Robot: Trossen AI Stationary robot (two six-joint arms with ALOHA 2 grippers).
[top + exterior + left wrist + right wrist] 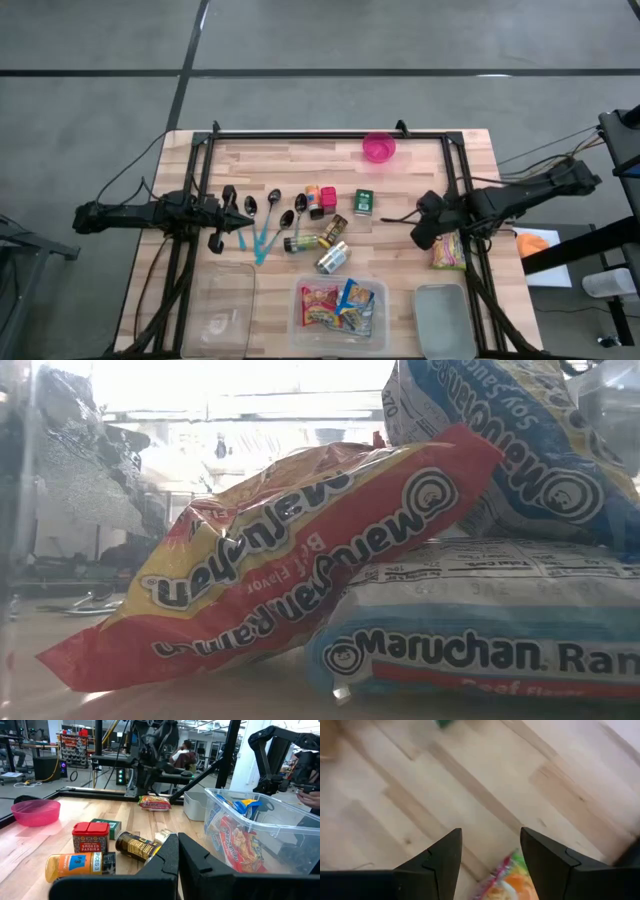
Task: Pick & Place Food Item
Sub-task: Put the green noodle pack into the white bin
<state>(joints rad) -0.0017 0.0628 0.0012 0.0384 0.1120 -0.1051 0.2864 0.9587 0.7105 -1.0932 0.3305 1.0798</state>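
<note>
The right gripper [490,865] is held with fingers apart above the noodle packet [448,252], apparently for grasping; the left gripper [243,217] is kept closed, empty.

from above, the light is even and soft; the tabletop [300,165] shows only faint shadows under the arms. the low view is strongly backlit: the room behind is washed out to white glare, and the noodle packets [290,570] press so close that their near edges go soft. the right wrist view is smeared with blur across the wood. the left wrist view is bright, with the pink bowl [35,812] glowing slightly.
</note>
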